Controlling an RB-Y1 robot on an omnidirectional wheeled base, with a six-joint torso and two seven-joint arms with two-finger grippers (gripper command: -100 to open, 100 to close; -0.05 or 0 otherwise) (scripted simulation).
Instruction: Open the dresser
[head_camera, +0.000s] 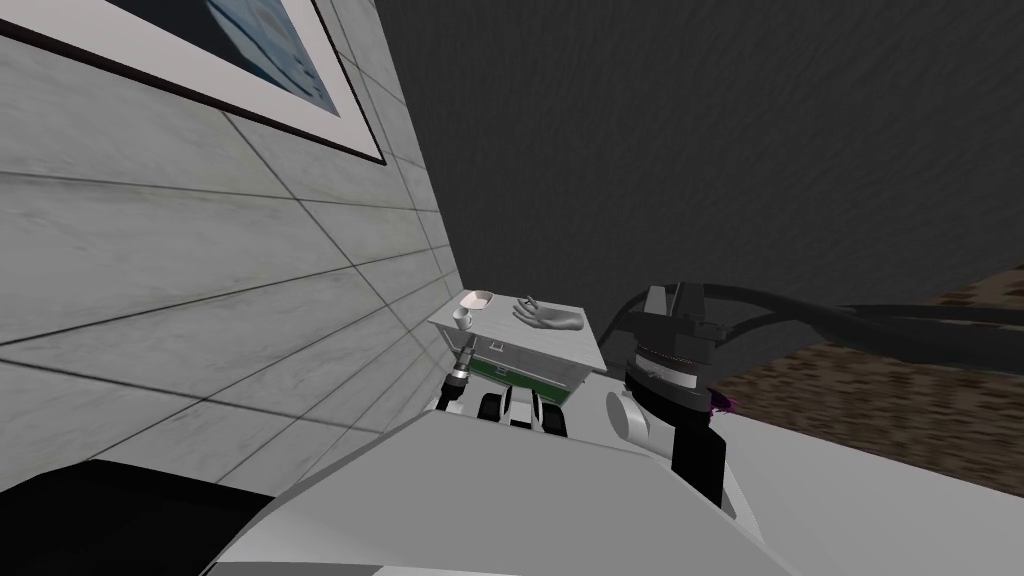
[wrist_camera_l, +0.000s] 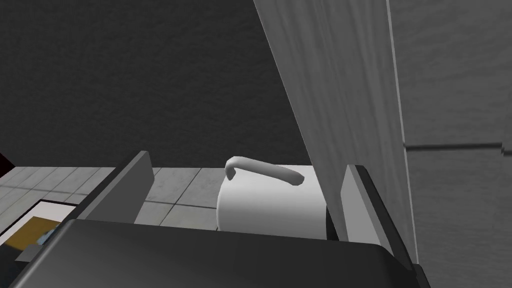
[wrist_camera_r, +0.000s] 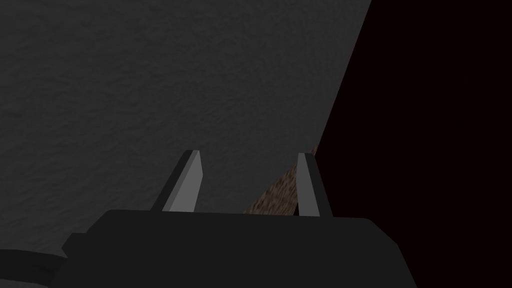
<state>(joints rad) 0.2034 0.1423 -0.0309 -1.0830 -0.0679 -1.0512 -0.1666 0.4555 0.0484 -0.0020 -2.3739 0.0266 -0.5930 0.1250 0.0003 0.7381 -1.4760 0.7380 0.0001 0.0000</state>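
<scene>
Closest to me, my left gripper (wrist_camera_l: 248, 161) stands wide open, and a white rounded body with a curved handle (wrist_camera_l: 265, 200) sits beyond its fingers. A flat grey panel (wrist_camera_l: 340, 90) rises just beside one finger. In the head view, mid-frame, the small white-topped dresser with a green front (head_camera: 565, 348) stands against the grey tiled wall (head_camera: 200, 280), with my left arm at its near corner. My right gripper (wrist_camera_r: 250, 154) is parted, gripping nothing.
</scene>
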